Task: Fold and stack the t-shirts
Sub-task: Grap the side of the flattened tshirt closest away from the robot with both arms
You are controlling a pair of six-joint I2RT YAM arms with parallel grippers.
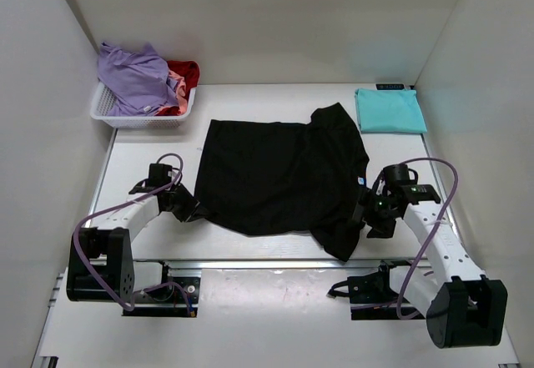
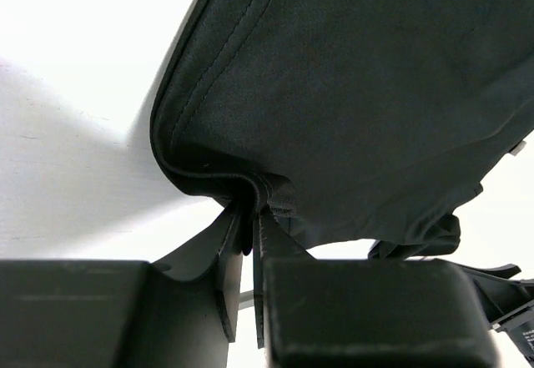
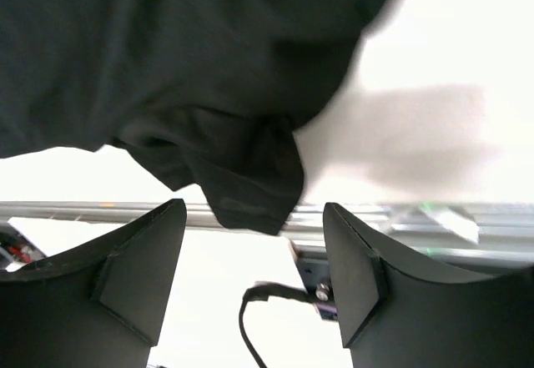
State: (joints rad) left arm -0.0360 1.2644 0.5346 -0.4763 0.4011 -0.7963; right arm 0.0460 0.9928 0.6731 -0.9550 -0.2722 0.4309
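Black shirt (image 1: 279, 176) spread on counter (image 1: 142, 163), long axis left-right. My left pincer (image 2: 248, 218) pinches its near-left hem corner. Right pincer (image 3: 253, 218) spread, sleeve just ahead between jaws, probably untouched. Right side needs grip next, I judge.

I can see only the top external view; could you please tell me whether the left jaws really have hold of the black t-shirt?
Observer: Yes. In the left wrist view the left jaws are shut on a bunched fold of the black t-shirt, right at its stitched edge.
Operator: Thank you. Are the right jaws gripping it as well?
Observer: No. The right wrist view shows the right jaws standing wide open. A corner of the shirt hangs in the gap between them and touches neither side.
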